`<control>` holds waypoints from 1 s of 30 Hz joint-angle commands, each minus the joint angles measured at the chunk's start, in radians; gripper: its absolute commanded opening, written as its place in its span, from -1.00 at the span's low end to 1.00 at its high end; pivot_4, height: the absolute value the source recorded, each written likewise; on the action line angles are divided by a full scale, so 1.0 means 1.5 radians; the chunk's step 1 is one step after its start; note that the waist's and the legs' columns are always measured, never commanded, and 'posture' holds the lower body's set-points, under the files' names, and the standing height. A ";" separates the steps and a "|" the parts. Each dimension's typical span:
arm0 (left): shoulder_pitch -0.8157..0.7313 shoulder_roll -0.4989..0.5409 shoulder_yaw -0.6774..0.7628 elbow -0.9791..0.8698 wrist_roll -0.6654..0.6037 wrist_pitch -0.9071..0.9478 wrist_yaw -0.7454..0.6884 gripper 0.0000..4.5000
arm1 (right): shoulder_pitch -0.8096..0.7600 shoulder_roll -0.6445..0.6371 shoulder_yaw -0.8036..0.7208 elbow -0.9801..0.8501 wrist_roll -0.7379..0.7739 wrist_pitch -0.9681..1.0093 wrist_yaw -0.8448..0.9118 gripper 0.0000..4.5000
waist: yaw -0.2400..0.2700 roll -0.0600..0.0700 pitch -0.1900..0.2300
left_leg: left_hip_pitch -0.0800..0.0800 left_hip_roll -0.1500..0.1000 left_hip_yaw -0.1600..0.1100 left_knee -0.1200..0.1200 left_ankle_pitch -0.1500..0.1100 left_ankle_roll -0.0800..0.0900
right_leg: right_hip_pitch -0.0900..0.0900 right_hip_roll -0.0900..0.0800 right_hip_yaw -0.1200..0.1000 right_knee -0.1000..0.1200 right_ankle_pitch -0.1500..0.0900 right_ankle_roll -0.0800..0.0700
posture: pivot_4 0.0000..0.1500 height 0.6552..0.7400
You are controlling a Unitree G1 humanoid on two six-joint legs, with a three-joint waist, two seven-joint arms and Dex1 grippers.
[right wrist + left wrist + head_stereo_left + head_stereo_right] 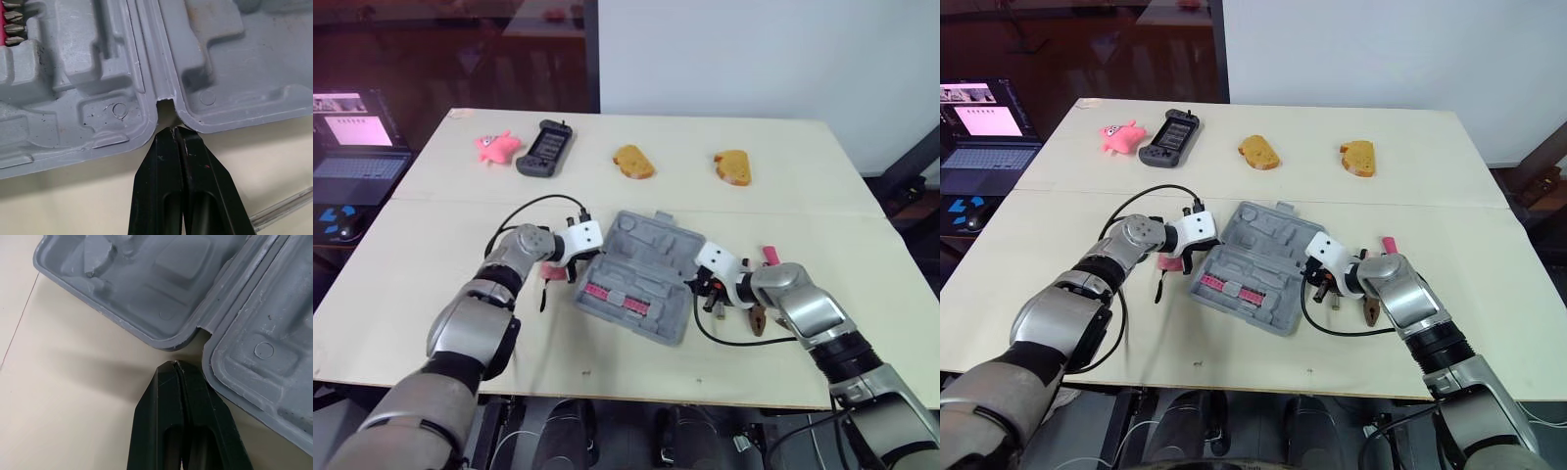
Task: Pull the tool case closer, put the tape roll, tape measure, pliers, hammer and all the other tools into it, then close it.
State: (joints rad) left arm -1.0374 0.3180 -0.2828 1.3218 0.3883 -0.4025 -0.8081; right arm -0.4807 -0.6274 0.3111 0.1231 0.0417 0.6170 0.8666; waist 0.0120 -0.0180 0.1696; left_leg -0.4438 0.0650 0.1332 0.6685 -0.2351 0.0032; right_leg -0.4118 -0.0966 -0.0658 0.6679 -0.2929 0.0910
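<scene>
- The open grey tool case [641, 279] lies between both claws, with a hinge notch just ahead of each claw's tips.
- The left gripper [177, 364] and right gripper [173, 131] are both clenched, fingers pressed together.
- The case holds a row of red bits [617, 299], which sits between the claws.

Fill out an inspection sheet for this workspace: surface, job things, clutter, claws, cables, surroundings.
Surface: pale table, with a seam across the middle.
Job's things: grey case lies open and flat, with bits in its near half. The pliers lie on the table by the right claw. A pink tape measure and a pink-handled tool lie outside the case, one at each side.
Clutter: pink toy, black handheld and two bread slices lie along the far side.
Claws: left claw is shut at the case's hinge notch. The right claw is shut at the opposite notch. Neither holds anything.
Cables: one black cable loops at the left wrist and another at the right.
Surroundings: open laptop left of the table; white wall behind.
</scene>
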 commanded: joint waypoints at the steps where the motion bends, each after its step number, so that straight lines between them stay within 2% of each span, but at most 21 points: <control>1: -0.017 -0.006 -0.008 0.008 0.013 -0.007 0.019 -1.00 | -0.014 0.003 0.003 -0.016 -0.007 -0.013 0.009 -0.97 | 0.000 0.000 0.000 | 0.000 0.000 0.000 0.000 0.000 0.000 | 0.000 0.000 0.000 0.000 0.000 0.000 | 1.00 0.50; 20: 0.013 -0.017 0.018 -0.007 -0.025 -0.011 -0.073 -1.00 | -0.030 0.013 0.002 0.006 -0.034 -0.036 0.036 -0.97 | -0.003 0.000 0.000 | 0.000 0.000 0.000 0.000 0.000 0.000 | 0.000 0.000 0.000 0.000 0.000 0.000 | 1.00 0.50; 30: 0.083 0.008 0.032 -0.090 -0.078 -0.003 -0.189 -1.00 | -0.027 0.015 0.006 -0.019 -0.034 -0.024 0.066 -0.97 | -0.007 0.000 0.000 | 0.000 0.000 0.000 0.000 0.000 0.000 | 0.000 0.000 0.000 0.000 0.000 0.000 | 1.00 0.50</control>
State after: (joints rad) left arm -0.9408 0.3542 -0.2191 1.2169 0.2899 -0.4014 -1.0364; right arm -0.5098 -0.6135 0.3129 0.1579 -0.0260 0.5871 0.9458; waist 0.0018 -0.0178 0.1694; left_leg -0.4436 0.0653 0.1334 0.6684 -0.2351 0.0031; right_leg -0.4121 -0.0965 -0.0658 0.6682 -0.2929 0.0910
